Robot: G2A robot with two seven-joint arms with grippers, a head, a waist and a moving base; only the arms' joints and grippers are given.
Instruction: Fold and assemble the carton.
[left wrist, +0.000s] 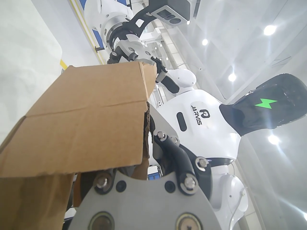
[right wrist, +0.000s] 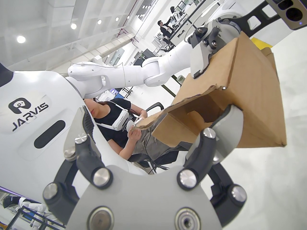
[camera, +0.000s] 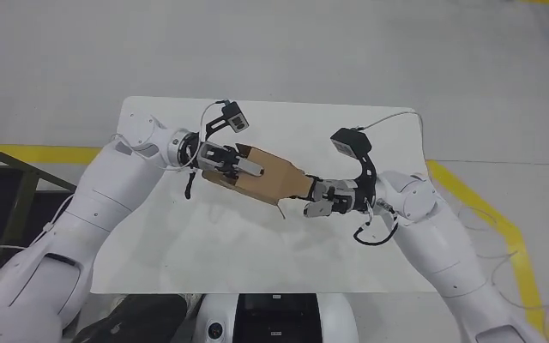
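Your left gripper (camera: 225, 161) clamps carton (camera: 274, 177) at its 9 o'clock end as an anchor. Right gripper (camera: 319, 199), spread wide at 3 o'clock, sets one finger (right wrist: 230, 118) against the open mouth, likely to square it.

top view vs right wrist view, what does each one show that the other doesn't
Top view: the white table below, and the carton lying lengthwise between the left gripper and the right gripper.
Right wrist view: the carton's open end and hollow inside, its ragged-edged flap, and the right gripper's fingers spread apart, one finger against that end.
Both: the brown carton, with the left gripper clamped on the end away from the right arm.
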